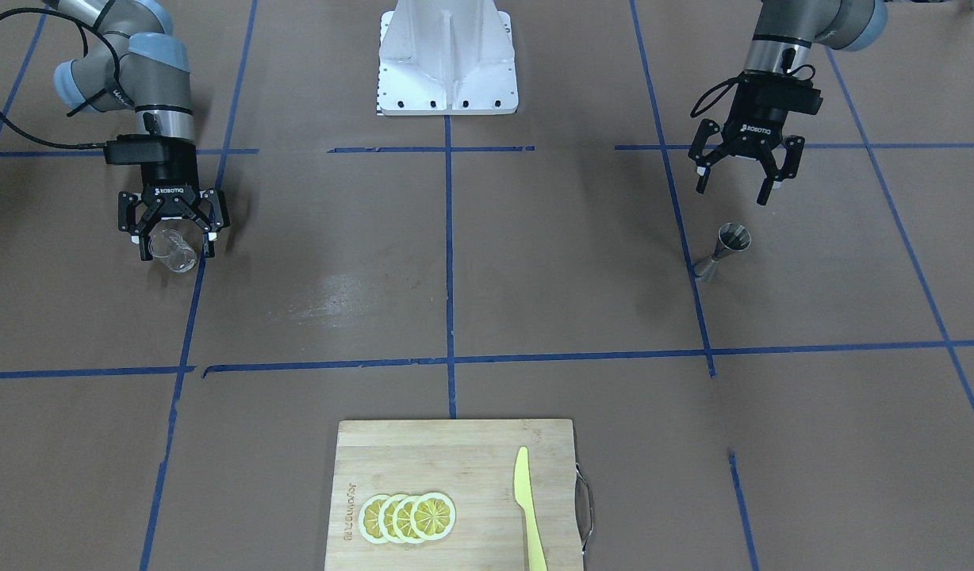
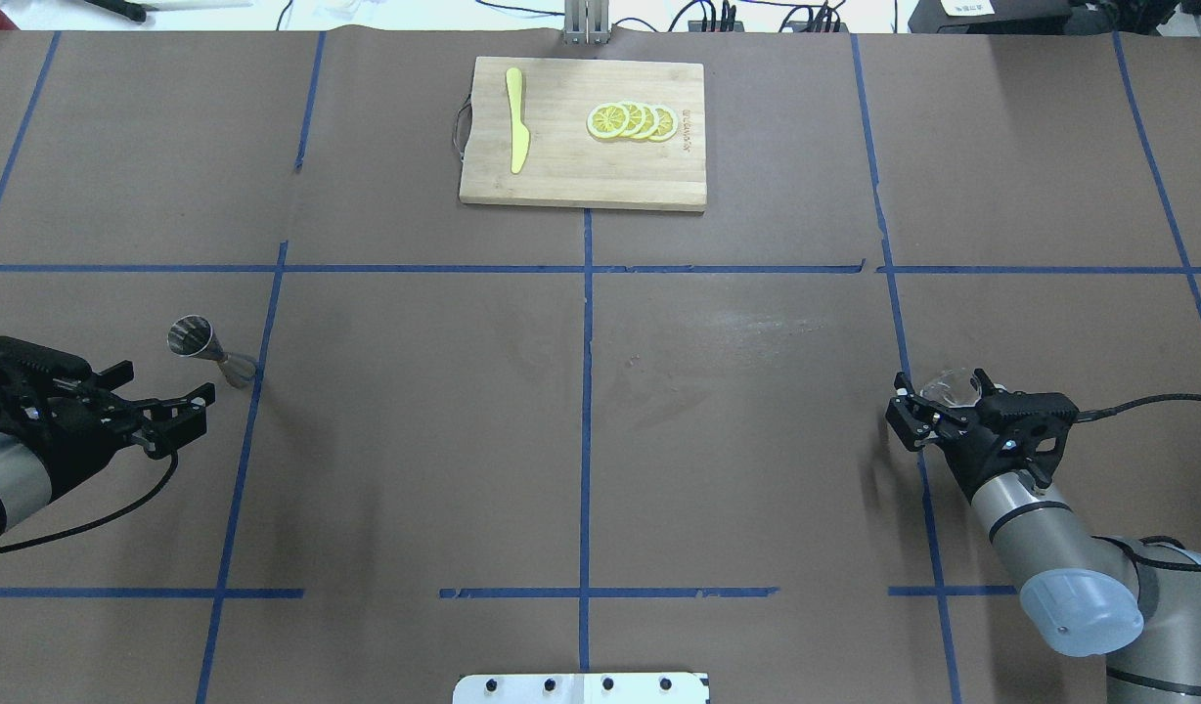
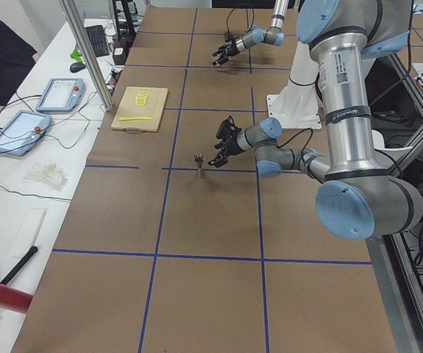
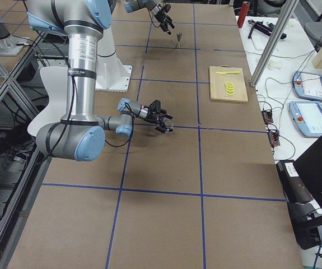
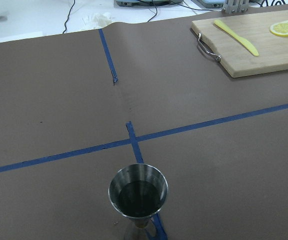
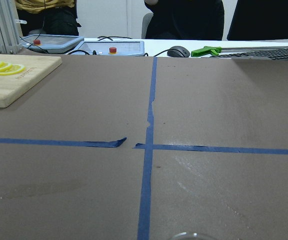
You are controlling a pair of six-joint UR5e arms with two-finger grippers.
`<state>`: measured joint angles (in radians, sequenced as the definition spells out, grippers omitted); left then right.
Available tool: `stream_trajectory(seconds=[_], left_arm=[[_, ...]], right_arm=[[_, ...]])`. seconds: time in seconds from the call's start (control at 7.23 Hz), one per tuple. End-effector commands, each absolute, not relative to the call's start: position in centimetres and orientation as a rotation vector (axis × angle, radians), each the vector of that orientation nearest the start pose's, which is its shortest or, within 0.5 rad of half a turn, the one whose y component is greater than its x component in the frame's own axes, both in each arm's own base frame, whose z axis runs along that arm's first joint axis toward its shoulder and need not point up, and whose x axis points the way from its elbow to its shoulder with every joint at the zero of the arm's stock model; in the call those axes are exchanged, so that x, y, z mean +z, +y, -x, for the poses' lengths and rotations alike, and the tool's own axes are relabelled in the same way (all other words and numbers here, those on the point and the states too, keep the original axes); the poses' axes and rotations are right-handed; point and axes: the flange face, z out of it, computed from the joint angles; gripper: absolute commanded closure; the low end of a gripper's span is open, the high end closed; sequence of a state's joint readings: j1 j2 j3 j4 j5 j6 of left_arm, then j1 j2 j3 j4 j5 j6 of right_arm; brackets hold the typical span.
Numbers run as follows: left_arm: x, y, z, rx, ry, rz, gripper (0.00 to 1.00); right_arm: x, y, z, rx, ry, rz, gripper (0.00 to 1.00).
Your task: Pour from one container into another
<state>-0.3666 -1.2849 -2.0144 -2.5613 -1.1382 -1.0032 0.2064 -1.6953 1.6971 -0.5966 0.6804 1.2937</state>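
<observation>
A steel jigger (image 1: pixel 721 252) stands upright on the brown table, also seen as the jigger (image 2: pixel 209 347) in the overhead view and close up (image 5: pixel 137 196) in the left wrist view. My left gripper (image 1: pixel 739 181) hangs open just behind it, apart from it and holding nothing. A clear glass (image 1: pixel 172 252) stands on the other side of the table. My right gripper (image 1: pixel 175 236) is low over it with a finger on either side, and small gaps show beside the glass (image 2: pixel 949 389). Only its rim (image 6: pixel 189 235) shows in the right wrist view.
A wooden cutting board (image 2: pixel 581 181) with several lemon slices (image 2: pixel 632 120) and a yellow knife (image 2: pixel 516 132) lies at the far middle edge. The white robot base (image 1: pixel 447 59) sits between the arms. Blue tape lines cross the table.
</observation>
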Motion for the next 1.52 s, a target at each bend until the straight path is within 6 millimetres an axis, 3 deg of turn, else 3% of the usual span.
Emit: stream_trajectory(seconds=[0.0,0.55,0.97,1.25,1.38], left_arm=[[45.4,-30.4,-30.3,-0.072,0.836,-0.848,0.00],[44.9,-30.4,-30.5,-0.068,0.853,-0.845,0.00],[44.9,-30.4,-30.5,-0.070,0.853,-0.844,0.00],[44.8,-30.4,-30.5,-0.066,0.856,-0.842,0.00],[44.3,-30.1,-30.6,-0.052,0.878,-0.825,0.00]], right_arm=[[53.6,-29.8,39.3,0.371,-0.685,-1.006,0.00],[53.6,-29.3,38.7,0.365,-0.698,-1.001,0.00],[52.2,-26.9,35.0,0.320,-0.738,-0.959,0.00],[51.5,-25.7,34.9,0.272,-0.784,-0.886,0.00],[51.4,-24.9,33.5,0.227,-0.807,-0.814,0.00]])
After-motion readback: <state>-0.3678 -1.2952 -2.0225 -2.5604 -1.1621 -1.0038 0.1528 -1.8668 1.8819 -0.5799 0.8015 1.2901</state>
